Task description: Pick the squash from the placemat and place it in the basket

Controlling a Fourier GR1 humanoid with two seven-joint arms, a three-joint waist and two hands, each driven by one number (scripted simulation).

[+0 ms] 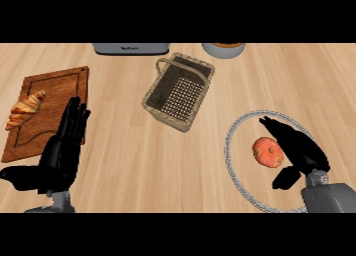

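On the wooden counter, 1 squash is seen, orange and rounded, lying inside the grey-rimmed round placemat at the right. The right hand is placed just beside the squash on its right side, with fingers extended and spread along it and the thumb set apart below; nothing is clasped by it. 1 woven basket is positioned near the top centre, well apart from the squash, and it is seen to hold nothing. At the left, 1 wooden cutting board is laid, and 1 croissant is carried on it. The left hand is held open at the board's right edge, fingers straight. At the top edge, 1 grey appliance and 1 bowl are partly shown.
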